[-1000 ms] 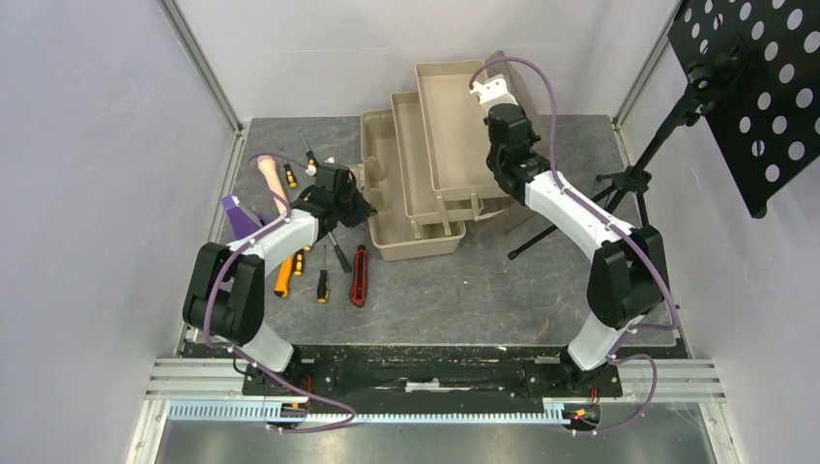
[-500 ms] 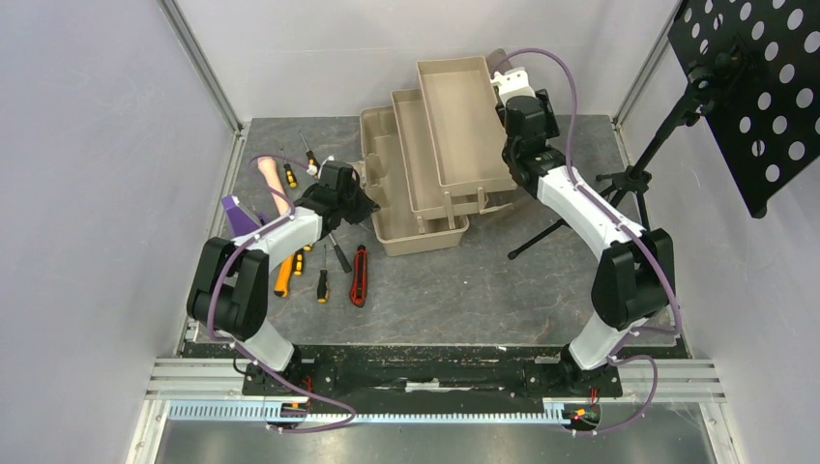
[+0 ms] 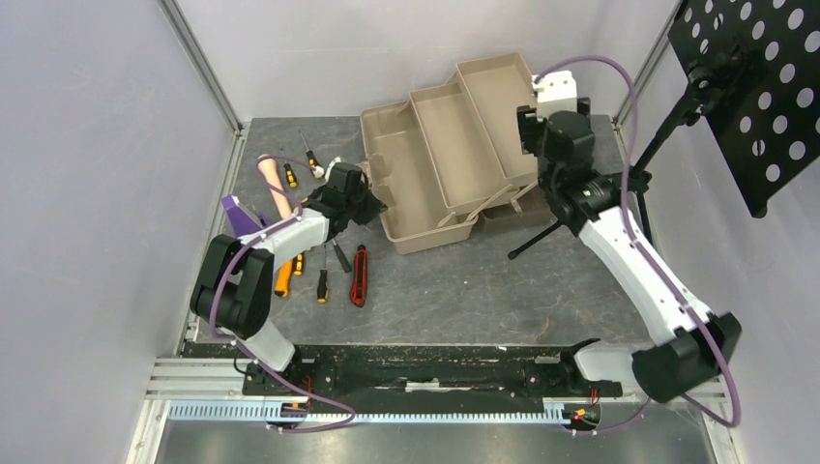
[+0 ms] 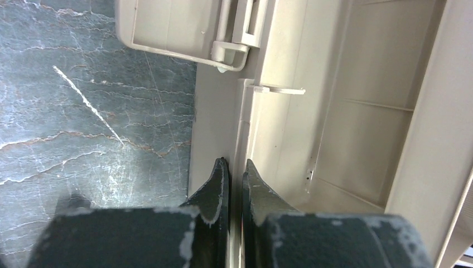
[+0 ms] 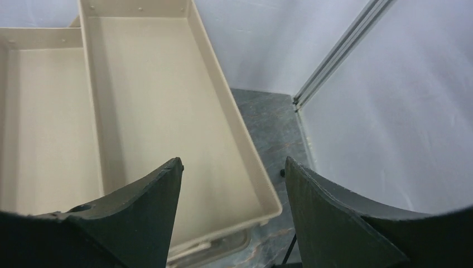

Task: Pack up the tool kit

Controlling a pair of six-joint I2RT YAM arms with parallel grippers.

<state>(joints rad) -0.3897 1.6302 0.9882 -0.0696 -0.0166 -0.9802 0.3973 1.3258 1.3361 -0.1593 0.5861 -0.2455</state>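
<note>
Toolbox (image 3: 416, 184): open at the back middle of the bench (image 3: 464, 290), its two trays fanned up and out toward the far right.
Left pincer (image 3: 369, 196): clenched on the thin rim of the toolbox's near-left wall. The left wrist view shows one finger (image 4: 218, 187) outside the wall and the other inside.
Right pincer (image 3: 530, 130): released, fingers wide apart, hovering over the right end of the top tray (image 5: 156, 111) and touching nothing.
Loose tools: screwdrivers (image 3: 322, 285) and the knife (image 3: 359, 275) lie on the bench left of the toolbox. Several of them are under or just beside the left arm.
Other things: a rod (image 3: 274, 188) and a purple block (image 3: 235, 215) lie near the left edge. A tripod (image 3: 629, 179) stands just right of the toolbox. A black perforated panel (image 3: 764, 77) hangs over the far right corner.
In the way: the left arm lies across the loose tools. One tripod leg runs forward beside the trays' right end, under the right arm.
Edges: the top tray ends close to the back wall and the right corner post (image 5: 340, 50).
Open room: bare bench in front of the toolbox, between the knife and the tripod leg.
</note>
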